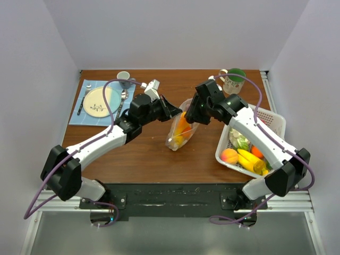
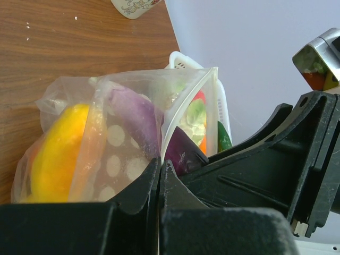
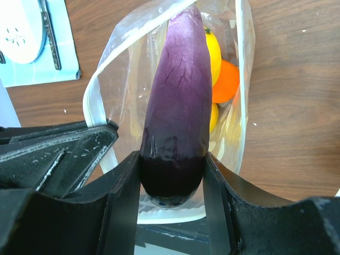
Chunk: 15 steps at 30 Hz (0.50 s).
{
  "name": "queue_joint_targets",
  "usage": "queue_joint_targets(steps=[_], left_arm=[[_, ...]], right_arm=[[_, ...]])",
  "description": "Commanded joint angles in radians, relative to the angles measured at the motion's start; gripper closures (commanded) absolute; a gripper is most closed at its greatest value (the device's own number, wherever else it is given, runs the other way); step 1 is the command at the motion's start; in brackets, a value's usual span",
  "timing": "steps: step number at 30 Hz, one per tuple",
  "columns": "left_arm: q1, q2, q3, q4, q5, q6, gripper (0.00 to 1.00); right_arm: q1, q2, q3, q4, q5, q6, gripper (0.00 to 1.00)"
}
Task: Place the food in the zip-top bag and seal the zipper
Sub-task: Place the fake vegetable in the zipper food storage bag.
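The clear zip-top bag (image 1: 179, 130) with whitish spots stands at the table's middle, mouth open upward. My left gripper (image 2: 159, 167) is shut on the bag's mouth edge, holding the zipper strip (image 2: 186, 109) up; it also shows in the top view (image 1: 175, 111). My right gripper (image 3: 172, 159) is shut on a purple eggplant (image 3: 178, 101) and holds it tip-first in the bag's mouth; in the top view it (image 1: 194, 114) sits at the bag's right rim. Yellow and orange food (image 3: 223, 79) lies inside the bag.
A white slotted basket (image 1: 273, 122) with a peach, bananas and greens stands at the right. A green-rimmed mug (image 1: 232, 81) is at the back right. A blue mat with a plate (image 1: 98, 102), cutlery and a cup (image 1: 124, 78) lies at the back left.
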Motion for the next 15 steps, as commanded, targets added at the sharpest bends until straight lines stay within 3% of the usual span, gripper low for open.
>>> queue_joint_targets(steps=[1,4,7,10,15], left_arm=[[-0.004,-0.033,0.032,0.043,-0.004,-0.014,1.0],[-0.004,-0.035,0.04,0.037,-0.01,-0.012,1.0],[-0.004,-0.043,0.038,0.032,-0.029,-0.02,1.0],[-0.001,-0.05,0.035,0.031,-0.05,-0.034,1.0],[0.007,-0.052,0.035,0.034,-0.072,-0.054,1.0]], right_arm=[[0.006,-0.005,0.04,0.046,-0.002,0.002,0.61],[0.009,-0.01,0.045,0.046,-0.01,-0.01,0.37],[0.012,-0.025,0.039,0.044,-0.022,-0.019,0.19],[0.012,-0.048,0.027,0.044,-0.037,-0.029,0.1],[0.015,-0.117,0.036,0.02,-0.064,-0.049,0.1]])
